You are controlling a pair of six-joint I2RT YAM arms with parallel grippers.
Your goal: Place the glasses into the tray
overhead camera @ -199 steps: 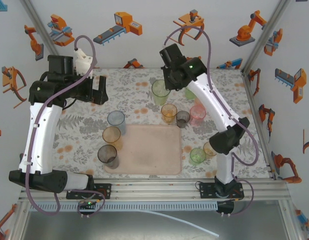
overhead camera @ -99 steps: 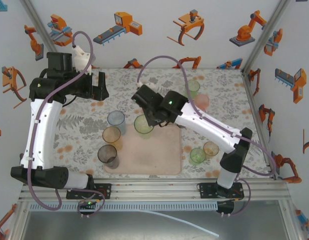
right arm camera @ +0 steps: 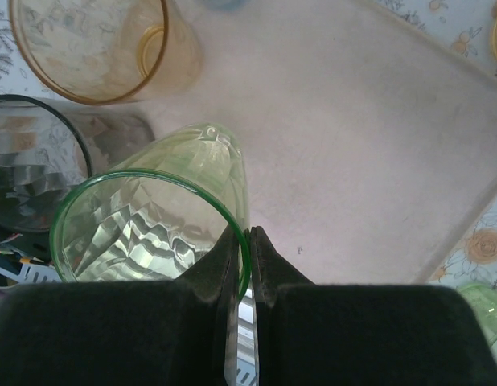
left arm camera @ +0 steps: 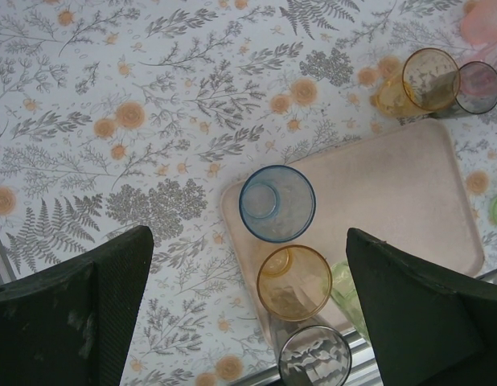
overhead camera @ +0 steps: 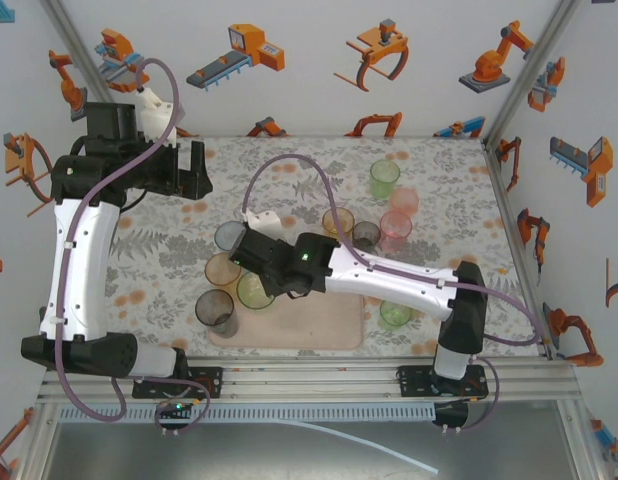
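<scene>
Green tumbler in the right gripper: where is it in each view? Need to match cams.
Top external: green tumbler left of centre, over the pink tray's left end, just right of the orange tumbler.
Left wrist: pale green sliver at the lower middle, right of the orange tumbler, partly hidden.
Right wrist: lower left, tilted, rim pinched by the right gripper.
Shared landmark: the pink tray.

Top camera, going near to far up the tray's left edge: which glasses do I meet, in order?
grey glass → orange glass → blue glass. The green glass overlaps the first two in depth, so I leave it out.
</scene>
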